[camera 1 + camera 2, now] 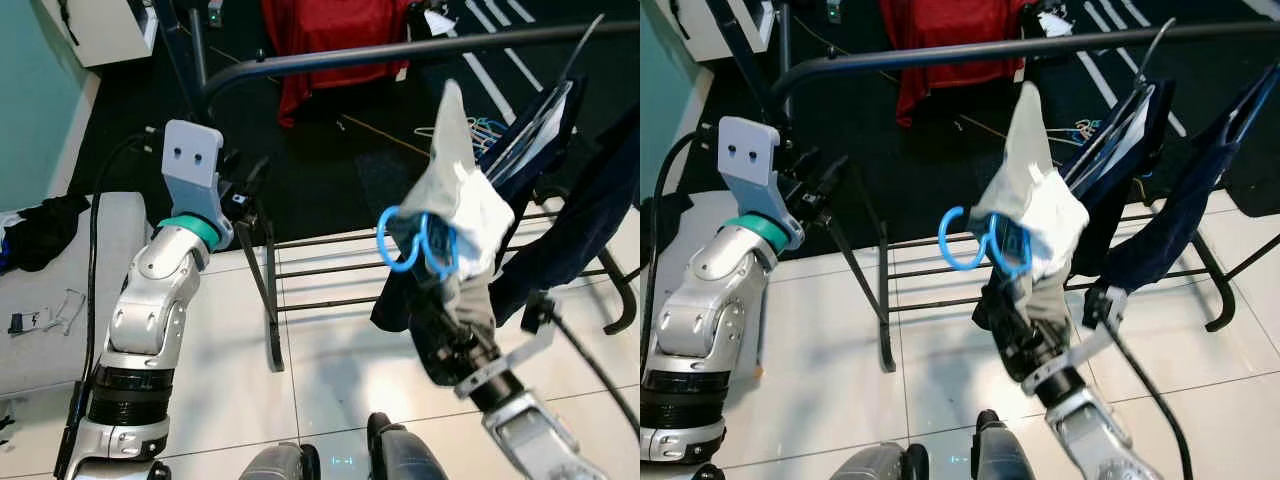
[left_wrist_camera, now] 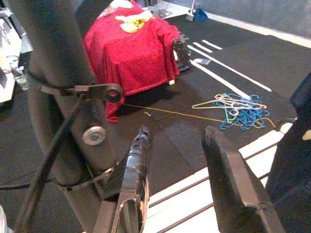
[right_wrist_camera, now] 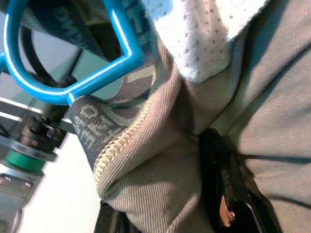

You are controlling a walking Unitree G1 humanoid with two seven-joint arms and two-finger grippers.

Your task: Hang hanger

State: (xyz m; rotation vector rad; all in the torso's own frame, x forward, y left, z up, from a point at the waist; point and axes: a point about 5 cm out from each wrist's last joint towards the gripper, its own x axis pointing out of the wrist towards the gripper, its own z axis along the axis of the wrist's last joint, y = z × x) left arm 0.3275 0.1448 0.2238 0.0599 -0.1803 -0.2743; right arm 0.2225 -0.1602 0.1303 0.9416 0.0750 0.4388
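White tile floor [image 1: 330, 350] meets dark mat, w/ a black garment rack [image 1: 400, 48] across the top. Right claw [image 1: 1025, 335] is clamped on a bunched grey-and-white garment [image 1: 455, 215] on a blue hanger [image 1: 400, 240], hook held up below the rail, prob. to lift it over. Left claw [image 2: 177, 165] hangs parted, gripping nothing, near the rack's upright, maybe to steady. Navy clothes [image 1: 590, 215] already hang at right.
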